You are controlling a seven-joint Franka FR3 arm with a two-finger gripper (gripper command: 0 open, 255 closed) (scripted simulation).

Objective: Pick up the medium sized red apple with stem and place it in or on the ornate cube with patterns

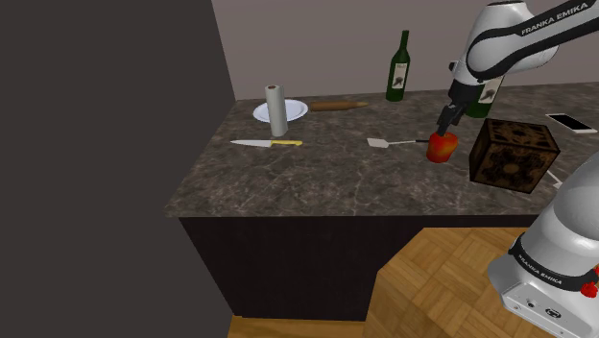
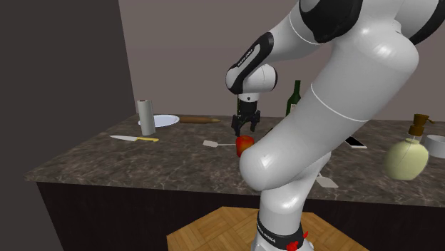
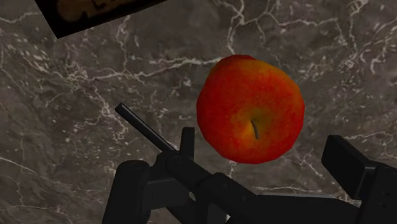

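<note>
A red-orange apple (image 1: 442, 148) with a short stem rests on the dark marbled counter (image 1: 326, 178). Just above it hangs my black gripper (image 1: 444, 130), open. In the wrist view the apple (image 3: 251, 108) lies between the spread fingers (image 3: 187, 141), which stand apart from it on both sides. The brown patterned cube (image 1: 515, 154) stands on the counter a short way to the apple's right in the shoulder view; one of its corners (image 3: 95, 13) shows beyond the apple. From the second exterior view the gripper (image 2: 246, 130) hovers over the apple (image 2: 244, 145).
A spatula (image 1: 392, 143) lies just left of the apple in the shoulder view, a knife (image 1: 266, 143) farther left. A paper roll (image 1: 277, 110), plate (image 1: 293, 108), rolling pin (image 1: 338, 106) and green bottle (image 1: 398, 67) stand at the back. A phone (image 1: 571, 122) and a soap bottle (image 2: 406, 153) sit beyond the cube.
</note>
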